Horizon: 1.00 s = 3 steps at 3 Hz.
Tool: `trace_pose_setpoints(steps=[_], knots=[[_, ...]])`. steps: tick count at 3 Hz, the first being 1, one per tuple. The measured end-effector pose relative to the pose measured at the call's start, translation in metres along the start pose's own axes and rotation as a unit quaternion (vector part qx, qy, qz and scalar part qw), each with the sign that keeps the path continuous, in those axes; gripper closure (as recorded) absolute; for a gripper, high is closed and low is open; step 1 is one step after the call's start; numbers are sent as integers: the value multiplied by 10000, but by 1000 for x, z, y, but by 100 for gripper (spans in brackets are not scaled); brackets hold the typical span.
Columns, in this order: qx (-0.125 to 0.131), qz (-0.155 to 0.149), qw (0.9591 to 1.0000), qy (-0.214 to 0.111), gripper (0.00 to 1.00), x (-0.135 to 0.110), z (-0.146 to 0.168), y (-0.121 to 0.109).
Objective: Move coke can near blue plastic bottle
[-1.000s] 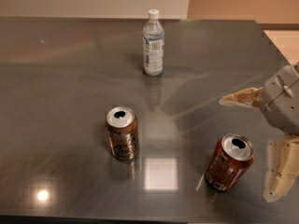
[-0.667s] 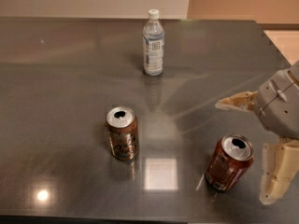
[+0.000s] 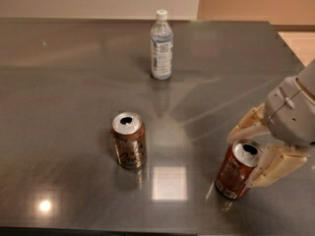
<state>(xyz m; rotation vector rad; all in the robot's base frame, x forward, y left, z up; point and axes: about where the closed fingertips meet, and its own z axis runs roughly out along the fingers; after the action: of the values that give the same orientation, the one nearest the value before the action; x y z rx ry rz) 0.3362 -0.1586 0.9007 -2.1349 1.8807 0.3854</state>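
Hand point(image 3: 241, 159) at front right of the bench point(image 3: 59, 82), fingers closing on either side of the upright coke can point(image 3: 234, 177), blue plastic bottle point(image 3: 161, 45) well apart at the back, brown-orange can point(image 3: 129, 140) front centre.

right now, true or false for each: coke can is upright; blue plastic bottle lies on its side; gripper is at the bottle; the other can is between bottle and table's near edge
1. The coke can stands upright. True.
2. The blue plastic bottle lies on its side. False: it stands upright, cap on, at the far side of the table.
3. The gripper is at the bottle. False: it is at the coke can, closing on it, with a finger on either side of it, far from the bottle.
4. The brown-orange can stands between the bottle and the table's near edge. True, a little left of the bottle.
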Motion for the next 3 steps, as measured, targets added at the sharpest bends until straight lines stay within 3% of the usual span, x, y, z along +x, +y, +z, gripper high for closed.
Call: trace_pose_setpoints(steps=[2,3], knots=[[140,27,9999,5,88,-7,-10,-10],[399,103,9992,17,100,-15,-28,-36]])
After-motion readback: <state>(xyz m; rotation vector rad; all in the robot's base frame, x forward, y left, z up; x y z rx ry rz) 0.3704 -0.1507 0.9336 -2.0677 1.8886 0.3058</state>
